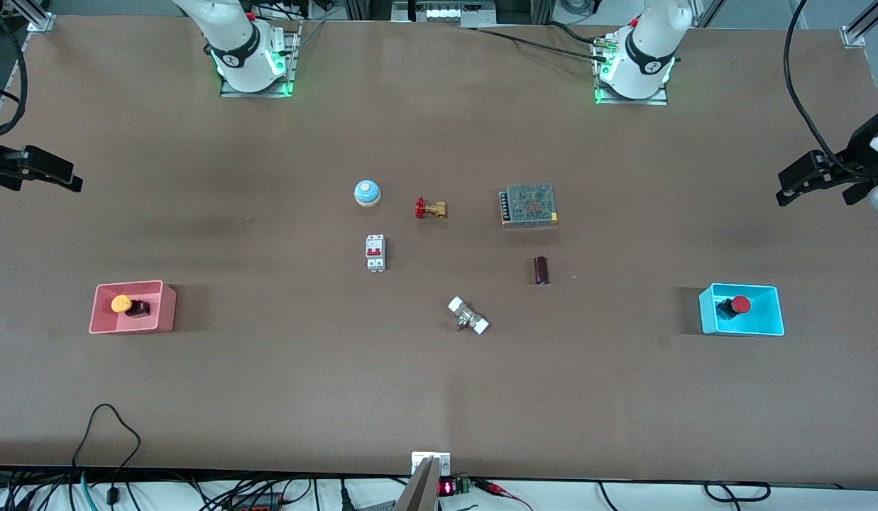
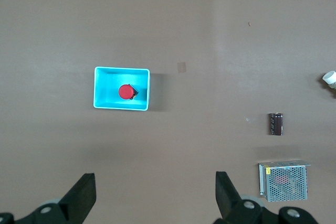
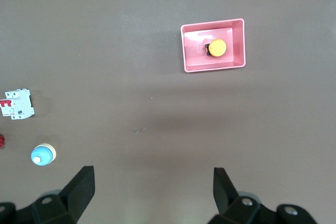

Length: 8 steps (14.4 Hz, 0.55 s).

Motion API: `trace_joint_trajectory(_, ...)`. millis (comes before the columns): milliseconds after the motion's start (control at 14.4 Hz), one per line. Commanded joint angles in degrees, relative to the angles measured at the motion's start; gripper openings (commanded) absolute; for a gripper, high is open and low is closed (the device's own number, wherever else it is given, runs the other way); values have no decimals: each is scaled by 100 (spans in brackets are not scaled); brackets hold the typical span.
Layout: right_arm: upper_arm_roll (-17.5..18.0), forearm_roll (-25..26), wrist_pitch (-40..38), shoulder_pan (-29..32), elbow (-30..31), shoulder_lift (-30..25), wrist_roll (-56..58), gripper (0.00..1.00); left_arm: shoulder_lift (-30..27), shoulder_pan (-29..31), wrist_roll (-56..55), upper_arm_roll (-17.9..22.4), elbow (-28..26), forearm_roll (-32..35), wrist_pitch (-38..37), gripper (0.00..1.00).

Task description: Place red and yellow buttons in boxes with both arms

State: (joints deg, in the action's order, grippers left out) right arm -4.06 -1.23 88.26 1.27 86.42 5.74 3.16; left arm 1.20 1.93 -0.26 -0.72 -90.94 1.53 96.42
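Note:
The yellow button (image 1: 121, 304) lies in the pink-red box (image 1: 167, 309) toward the right arm's end of the table; both show in the right wrist view, the button (image 3: 217, 48) inside the box (image 3: 239, 40). The red button (image 1: 741, 304) lies in the cyan box (image 1: 769, 321) toward the left arm's end, and both show in the left wrist view, the button (image 2: 125, 92) inside the box (image 2: 105, 88). My left gripper (image 1: 790, 186) (image 2: 155, 179) is open and empty, high over bare table near its end. My right gripper (image 1: 62, 174) (image 3: 153, 174) is open and empty, high over its end.
In the table's middle lie a blue dome bell (image 1: 367, 192), a brass valve with a red handle (image 1: 431, 209), a white circuit breaker (image 1: 375, 253), a mesh power supply (image 1: 529, 205), a dark cylinder (image 1: 541, 270) and a white-ended fitting (image 1: 468, 316).

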Motion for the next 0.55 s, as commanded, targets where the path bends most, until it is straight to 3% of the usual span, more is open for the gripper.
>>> trace_joint_trajectory(0, 2, 80, 60, -56, 243, -274, -236, 100, -147, -61, -36, 46, -117, -73, -35, 100)
trace_joint_trajectory(485, 11, 106, -63, -48, 331, -389, -167, 100, -147, -61, -44, 2, -117, -73, -35, 100)
